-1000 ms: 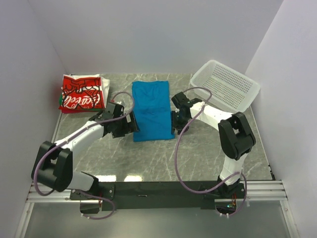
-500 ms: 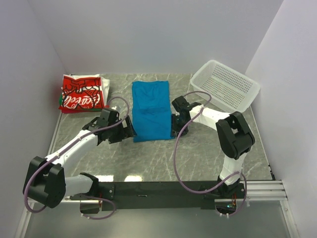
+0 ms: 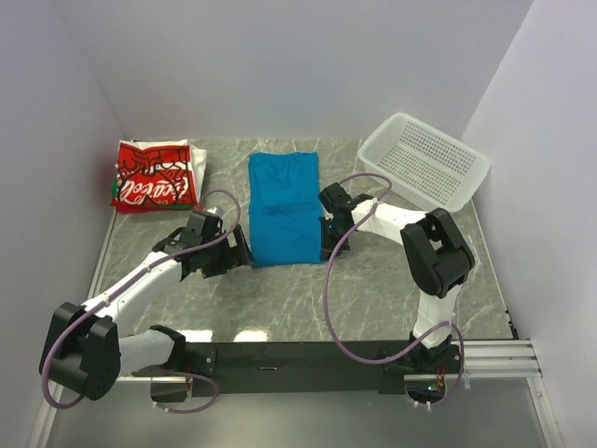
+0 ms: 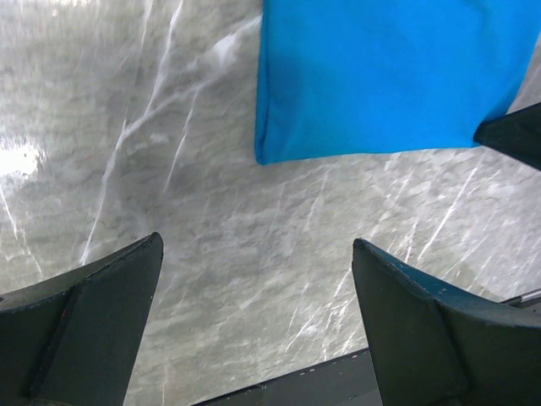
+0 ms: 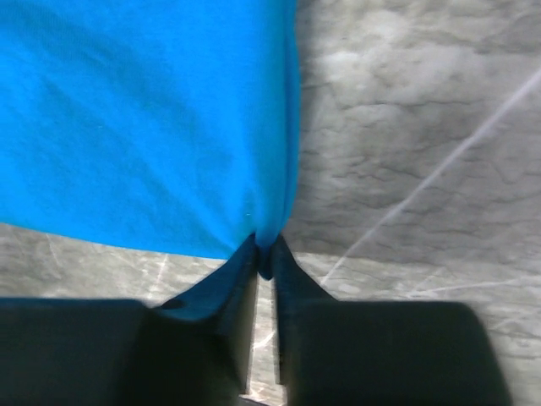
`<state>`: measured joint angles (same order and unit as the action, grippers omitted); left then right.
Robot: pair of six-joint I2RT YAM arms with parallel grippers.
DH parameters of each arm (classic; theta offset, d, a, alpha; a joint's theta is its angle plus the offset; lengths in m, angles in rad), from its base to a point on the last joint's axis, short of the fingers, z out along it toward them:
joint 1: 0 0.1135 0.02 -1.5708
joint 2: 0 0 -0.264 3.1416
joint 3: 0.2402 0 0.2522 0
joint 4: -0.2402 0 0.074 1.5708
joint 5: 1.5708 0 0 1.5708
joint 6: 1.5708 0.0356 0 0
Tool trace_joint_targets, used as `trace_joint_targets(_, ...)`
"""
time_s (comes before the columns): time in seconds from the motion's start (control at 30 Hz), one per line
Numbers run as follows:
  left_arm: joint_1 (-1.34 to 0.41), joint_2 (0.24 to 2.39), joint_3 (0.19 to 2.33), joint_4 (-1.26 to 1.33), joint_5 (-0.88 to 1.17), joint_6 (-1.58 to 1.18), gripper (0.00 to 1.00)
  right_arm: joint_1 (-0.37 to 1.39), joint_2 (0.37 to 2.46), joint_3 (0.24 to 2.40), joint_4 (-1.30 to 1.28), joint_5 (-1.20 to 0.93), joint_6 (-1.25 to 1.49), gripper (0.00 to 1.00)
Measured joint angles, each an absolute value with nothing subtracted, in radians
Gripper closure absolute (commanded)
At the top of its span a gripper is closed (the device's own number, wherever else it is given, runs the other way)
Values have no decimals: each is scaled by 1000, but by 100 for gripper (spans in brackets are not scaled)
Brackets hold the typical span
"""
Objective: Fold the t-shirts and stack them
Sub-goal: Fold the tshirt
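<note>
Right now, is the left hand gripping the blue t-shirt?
No, the left hand is wide open above the tabletop, and the blue t-shirt lies beyond it, its near-right corner pinched by the right hand.

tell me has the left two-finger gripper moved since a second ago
Yes. In the top view the left gripper has drawn back from the left edge of the bright-blue cotton t-shirt toward the black base rail, now beside its near-left corner.
</note>
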<state>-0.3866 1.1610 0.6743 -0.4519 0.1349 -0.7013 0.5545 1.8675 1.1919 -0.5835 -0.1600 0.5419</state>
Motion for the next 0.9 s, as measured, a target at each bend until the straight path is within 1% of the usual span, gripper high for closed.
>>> trace_joint_targets(0.07,-387,1161,661,-449,135,-705,2,558,1870,1192,-579,-169,545,98)
trace_joint_targets(0.1,-387,1163,656,-448,135,-706,3,559,1870,1192,-579,-170,546,100)
trace_joint_targets(0.33,-387,1247,653,-399,128,-720,14,563,1870,1189,-574,-178,553,100)
trace_joint_targets(0.37,-388,1266,656,-398,121,-719,18,564,1870,1189,-573,-178,553,100)
trace_joint_targets(0.47,-394,1319,670,-392,99,-719,25,566,1870,1189,-572,-178,553,100)
trace_joint_targets(0.53,-402,1356,690,-390,81,-719,26,567,1870,1189,-572,-178,553,100)
trace_joint_targets(0.63,-418,1403,726,-384,55,-717,32,572,1870,1189,-571,-178,554,100)
trace_joint_targets(0.8,-443,1469,783,-378,29,-710,39,580,1870,1189,-569,-178,553,100)
trace_joint_targets(0.83,-446,1481,789,-377,24,-707,44,582,1870,1189,-569,-178,553,100)
trace_joint_targets(0.9,-451,1498,795,-379,8,-701,48,583,1870,1189,-569,-178,553,100)
